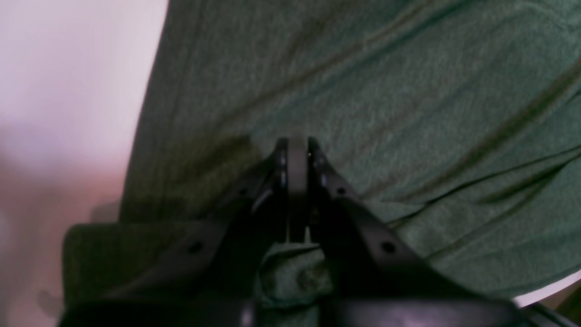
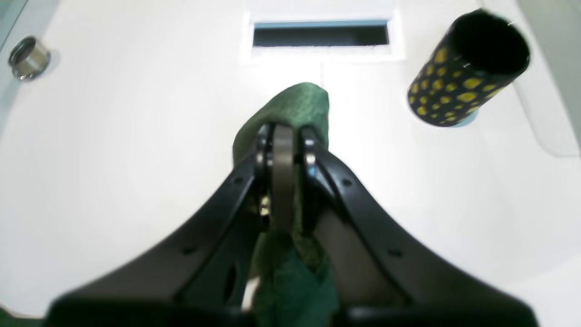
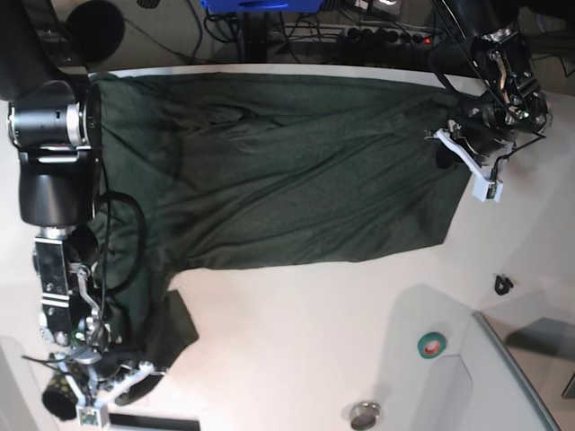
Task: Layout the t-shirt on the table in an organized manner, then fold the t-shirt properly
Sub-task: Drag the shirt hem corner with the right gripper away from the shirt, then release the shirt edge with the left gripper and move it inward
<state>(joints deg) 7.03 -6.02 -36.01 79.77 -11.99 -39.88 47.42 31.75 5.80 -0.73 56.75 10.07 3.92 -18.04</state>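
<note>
A: Largest first. Where does the table (image 3: 296,332) lie, relative to the jaws?

B: It extends beneath both grippers, with bare white surface ahead of the right gripper's jaws in the right wrist view. The t-shirt (image 3: 287,175) lies spread across it, stretched between the two grippers, diagonal creases running through its middle.

A: And the jaws themselves?

B: The left gripper (image 1: 297,147) has its jaws drawn together on the t-shirt; green cloth fills the view ahead of the tips and bunches behind them. The right gripper (image 2: 283,136) is likewise clamped on the t-shirt, a tongue of fabric protruding just beyond its tips.

A: Smaller items?

B: A black cylinder with yellow spots (image 2: 463,72) stands ahead and to the right of the right jaws, well apart. A small metal ring (image 2: 28,56) lies ahead to their left.

A: What could go wrong?

B: Probably uneven tension: if one arm pulls harder, fabric may slip from a pinch or the creases may set. Dragged cloth could also knock the cylinder over.
</note>
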